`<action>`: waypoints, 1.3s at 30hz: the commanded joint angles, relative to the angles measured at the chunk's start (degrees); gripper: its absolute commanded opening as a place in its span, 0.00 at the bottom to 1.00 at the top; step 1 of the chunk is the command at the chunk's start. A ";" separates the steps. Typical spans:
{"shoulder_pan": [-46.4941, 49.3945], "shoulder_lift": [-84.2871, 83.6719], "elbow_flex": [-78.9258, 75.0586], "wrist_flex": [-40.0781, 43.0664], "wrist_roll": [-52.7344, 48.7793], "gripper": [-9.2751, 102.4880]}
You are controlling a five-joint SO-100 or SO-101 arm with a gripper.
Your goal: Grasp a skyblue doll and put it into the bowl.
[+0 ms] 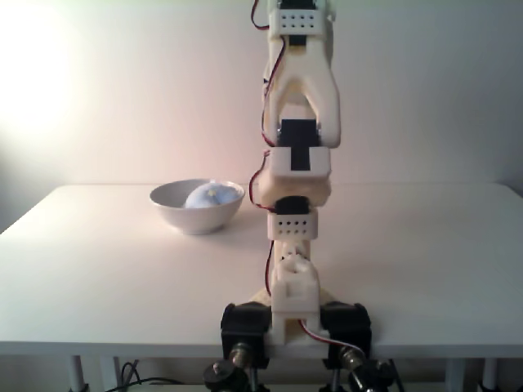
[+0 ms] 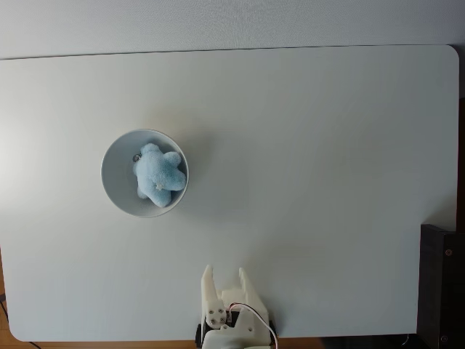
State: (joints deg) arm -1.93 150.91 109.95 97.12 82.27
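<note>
Skyblue doll (image 2: pixel 159 177) lies inside the bowl (image 2: pixel 115 174), resting against the bowl's right-hand side as the top-down fixed view shows it, with bare white bowl floor showing to its left. A small metal ring sits at the doll's upper left edge. In the front-on fixed view the doll (image 1: pixel 207 196) shows as a pale blue mound rising just above the rim of the bowl (image 1: pixel 181 214), toward the right part of the bowl.

The bowl stands on the white counter (image 2: pixel 312 145), left of centre in the top-down view and well apart from the arm. The gripper (image 2: pixel 224 276) is near the bottom edge of that view, down and to the right of the bowl, its two white fingers (image 2: pixel 208 285) pointing up the picture toward the far side of the counter. They stand a moderate way apart with nothing between them, and they touch neither doll nor bowl.

In the front-on view the white arm (image 1: pixel 298 90) rises tall from its base at the counter's near edge, with red wires running down its side. The bowl sits just left of the arm in that view, farther back on the counter. A dark object (image 2: pixel 442 283) stands at the lower right edge of the top-down view.
</note>
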 commanded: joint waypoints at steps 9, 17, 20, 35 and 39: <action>-0.09 7.82 19.34 -8.79 0.18 0.27; 0.18 7.82 26.46 -15.12 0.09 0.27; 0.18 7.82 29.44 -16.52 0.09 0.27; -0.44 7.91 39.29 -19.16 0.18 0.27; -0.26 10.02 43.51 -23.47 0.18 0.27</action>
State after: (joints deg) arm -1.93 159.52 152.40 76.11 82.27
